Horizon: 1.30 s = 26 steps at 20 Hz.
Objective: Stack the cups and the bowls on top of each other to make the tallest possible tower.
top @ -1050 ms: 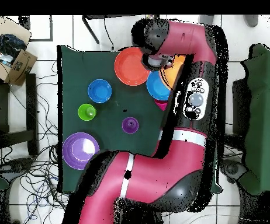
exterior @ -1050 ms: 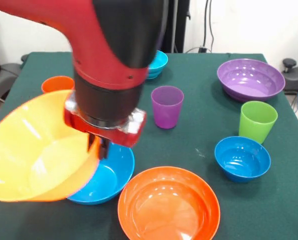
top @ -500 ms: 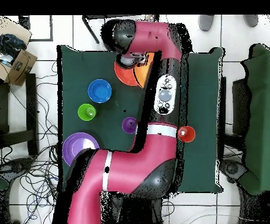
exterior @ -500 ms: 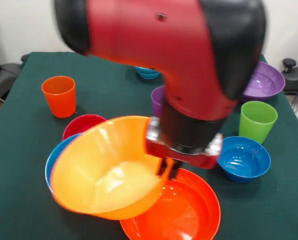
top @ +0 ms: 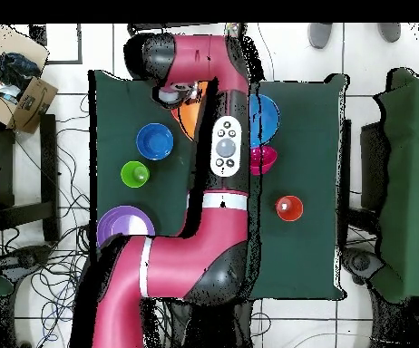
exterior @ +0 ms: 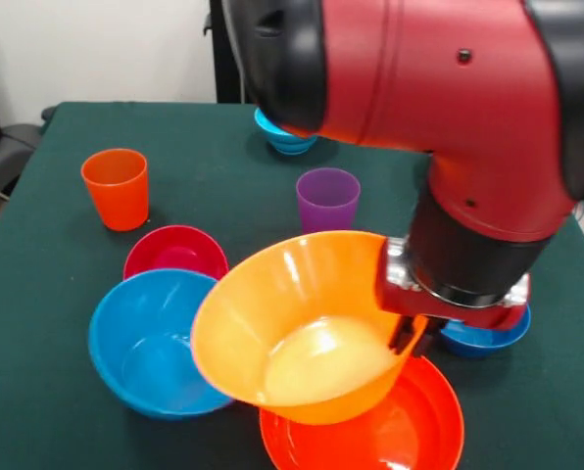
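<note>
1. Gripper (exterior: pixel 408 336) jaws clamped on yellow bowl (exterior: pixel 297 328) rim, bowl tilted, held above red bowl (exterior: pixel 410 431)
2. Blue bowl (exterior: pixel 145 343) just beside on table (exterior: pixel 37 245)

Glossy red arm (exterior: pixel 439 69) with black joint bands, silver wrist flange, grey oval button panel (top: pixel 225 147)

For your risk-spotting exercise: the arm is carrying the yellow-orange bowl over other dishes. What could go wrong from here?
1. The yellow-orange bowl hangs tilted, held only at its rim by the gripper; it might slip or swing.
2. It hovers just above the orange-red bowl and beside the sky-blue bowl; lowering it tilted could knock either.
3. The arm hides part of the dark blue bowl.
</note>
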{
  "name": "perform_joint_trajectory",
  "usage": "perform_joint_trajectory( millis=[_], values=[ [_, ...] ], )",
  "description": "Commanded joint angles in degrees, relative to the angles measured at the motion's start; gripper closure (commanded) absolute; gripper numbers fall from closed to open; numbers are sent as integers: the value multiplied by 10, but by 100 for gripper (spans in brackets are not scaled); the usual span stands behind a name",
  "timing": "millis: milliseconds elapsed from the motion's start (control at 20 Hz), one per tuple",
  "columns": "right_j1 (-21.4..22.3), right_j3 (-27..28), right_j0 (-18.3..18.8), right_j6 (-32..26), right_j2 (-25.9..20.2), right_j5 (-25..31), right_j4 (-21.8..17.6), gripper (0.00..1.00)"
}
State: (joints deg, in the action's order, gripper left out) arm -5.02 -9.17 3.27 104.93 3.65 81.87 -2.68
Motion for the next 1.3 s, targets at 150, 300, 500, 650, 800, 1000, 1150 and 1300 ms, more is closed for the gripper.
perform_joint_trajectory(
  millis=[150,300,500,650,800,1000,1150,1300],
  values=[
    [-28,37,-9,65,-21,54,17,100],
    [-38,52,-5,58,-9,55,24,100],
    [-42,58,-3,49,7,57,39,100],
    [-49,65,-2,46,30,54,57,100],
    [-57,70,-2,42,58,49,86,100],
    [-71,75,-1,39,109,39,136,100],
    [-84,81,0,38,160,30,181,100],
    [-104,89,6,39,228,14,235,100]
  ],
)
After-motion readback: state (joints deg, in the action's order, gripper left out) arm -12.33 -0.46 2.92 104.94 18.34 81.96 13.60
